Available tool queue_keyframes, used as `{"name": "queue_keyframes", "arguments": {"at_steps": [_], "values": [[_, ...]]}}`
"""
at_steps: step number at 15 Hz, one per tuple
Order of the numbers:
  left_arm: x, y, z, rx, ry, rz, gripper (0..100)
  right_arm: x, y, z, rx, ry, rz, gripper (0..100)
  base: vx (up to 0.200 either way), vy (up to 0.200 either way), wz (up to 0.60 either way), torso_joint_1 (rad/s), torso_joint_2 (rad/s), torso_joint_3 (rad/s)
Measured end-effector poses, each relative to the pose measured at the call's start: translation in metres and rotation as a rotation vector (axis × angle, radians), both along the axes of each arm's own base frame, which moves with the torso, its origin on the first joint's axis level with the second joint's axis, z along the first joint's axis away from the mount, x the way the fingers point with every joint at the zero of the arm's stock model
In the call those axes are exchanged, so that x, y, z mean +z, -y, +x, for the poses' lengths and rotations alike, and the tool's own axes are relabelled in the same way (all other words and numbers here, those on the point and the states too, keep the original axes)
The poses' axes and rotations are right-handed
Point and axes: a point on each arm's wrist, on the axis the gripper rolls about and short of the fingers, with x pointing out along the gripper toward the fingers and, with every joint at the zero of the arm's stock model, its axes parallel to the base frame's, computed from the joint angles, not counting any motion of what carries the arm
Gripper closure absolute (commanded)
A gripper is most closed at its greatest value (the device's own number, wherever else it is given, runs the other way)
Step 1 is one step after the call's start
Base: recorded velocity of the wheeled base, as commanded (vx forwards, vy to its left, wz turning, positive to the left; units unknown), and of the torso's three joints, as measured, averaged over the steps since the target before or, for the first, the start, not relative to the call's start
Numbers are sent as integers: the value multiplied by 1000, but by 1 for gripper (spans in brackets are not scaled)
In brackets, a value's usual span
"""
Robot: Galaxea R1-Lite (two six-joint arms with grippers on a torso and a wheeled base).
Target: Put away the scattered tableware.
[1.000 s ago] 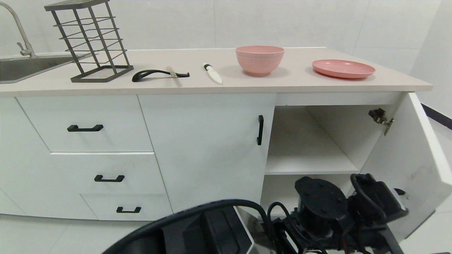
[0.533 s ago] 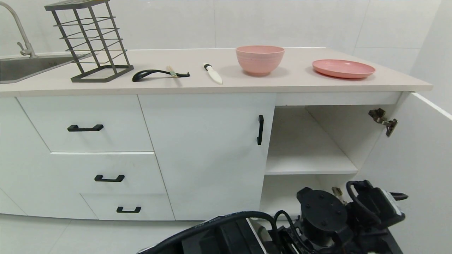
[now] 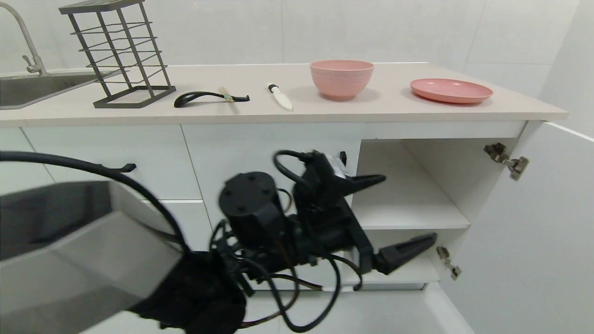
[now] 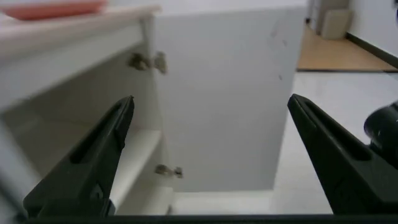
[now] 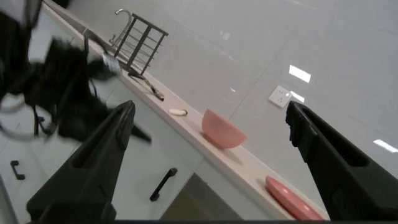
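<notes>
Door has swung fully open vs. prev. frames; L gripper has risen from low beside it to front of cabinet opening, jaws wide apart, nothing held. R gripper is well off from cabinet, jaws also apart, empty. Tableware is untouched on counter above cabinet: plate over opening, bowl over its left edge, knife and spoon further left. Status: storage accessible, 0 items stowed. Est. next: lift arm to counter, plate or bowl first.
</notes>
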Motion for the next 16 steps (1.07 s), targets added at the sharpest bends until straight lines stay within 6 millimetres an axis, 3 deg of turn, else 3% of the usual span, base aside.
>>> {"name": "queue_keyframes", "arguments": {"at_steps": [4, 6, 8, 12, 16], "values": [[53, -118, -48, 155, 65, -69, 0, -26, 1, -15, -16, -66, 3, 0, 0, 0, 0, 0, 0, 0], [62, -174, -74, 289, 109, -106, 0, -34, 2, -25, -34, -95, 7, 0, 0, 0, 0, 0, 0, 0], [59, -216, -106, 405, 142, -125, 0, -45, 2, -38, -53, -142, 11, 0, 0, 0, 0, 0, 0, 0], [33, -258, -162, 596, 70, -76, 0, -85, 2, -65, -89, -333, 26, 0, 0, 0, 0, 0, 0, 0], [-26, -277, -211, 792, -174, 50, 0, -124, 5, -75, -278, -566, 118, 0, 0, 0, 0, 0, 0, 0]]}}
